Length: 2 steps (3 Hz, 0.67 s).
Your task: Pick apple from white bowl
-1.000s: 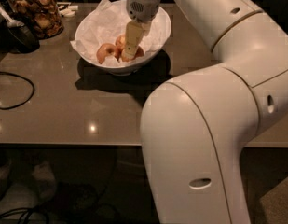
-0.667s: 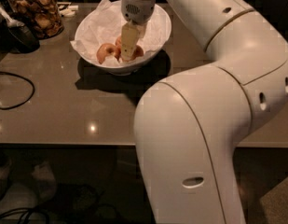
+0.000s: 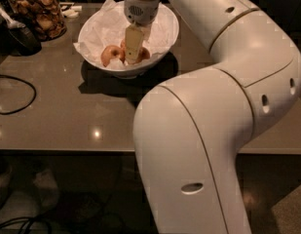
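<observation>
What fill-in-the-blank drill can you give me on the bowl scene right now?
The gripper is down inside the white bowl, which is lined with crumpled white ____.
A reddish apple lies on the gripper's ____ side in the picture.
A black ____ loops on the table beside the bowl.
Missing: paper; left; cable.

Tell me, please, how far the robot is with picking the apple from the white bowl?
Done: the gripper is down inside the white bowl, right beside a reddish apple on the paper lining. In hand: the grasp itself; the reddish apple at the fingers does not show clearly, so a grip cannot be confirmed. Left: lifting it out, since no fruit is above the rim.
</observation>
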Each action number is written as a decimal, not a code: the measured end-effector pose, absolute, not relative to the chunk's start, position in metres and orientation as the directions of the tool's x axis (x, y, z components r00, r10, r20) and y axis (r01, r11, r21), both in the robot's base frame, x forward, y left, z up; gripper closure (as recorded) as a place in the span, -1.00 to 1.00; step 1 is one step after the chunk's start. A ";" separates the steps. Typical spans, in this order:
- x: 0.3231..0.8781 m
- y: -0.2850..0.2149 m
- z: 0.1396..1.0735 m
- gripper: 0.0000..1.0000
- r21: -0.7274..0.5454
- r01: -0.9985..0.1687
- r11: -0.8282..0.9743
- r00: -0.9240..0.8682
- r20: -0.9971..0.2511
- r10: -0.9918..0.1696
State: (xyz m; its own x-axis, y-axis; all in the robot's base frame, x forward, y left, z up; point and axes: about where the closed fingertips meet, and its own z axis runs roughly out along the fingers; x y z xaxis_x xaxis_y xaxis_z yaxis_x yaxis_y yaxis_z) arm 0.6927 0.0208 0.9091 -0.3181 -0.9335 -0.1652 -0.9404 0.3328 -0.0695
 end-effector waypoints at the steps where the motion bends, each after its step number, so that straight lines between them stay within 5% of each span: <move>1: 0.694 0.022 0.909 -0.38 -0.072 -0.941 0.329 -0.315 -0.160 -0.935; 2: 0.697 0.016 0.905 -0.32 -0.069 -0.937 0.342 -0.328 -0.156 -0.932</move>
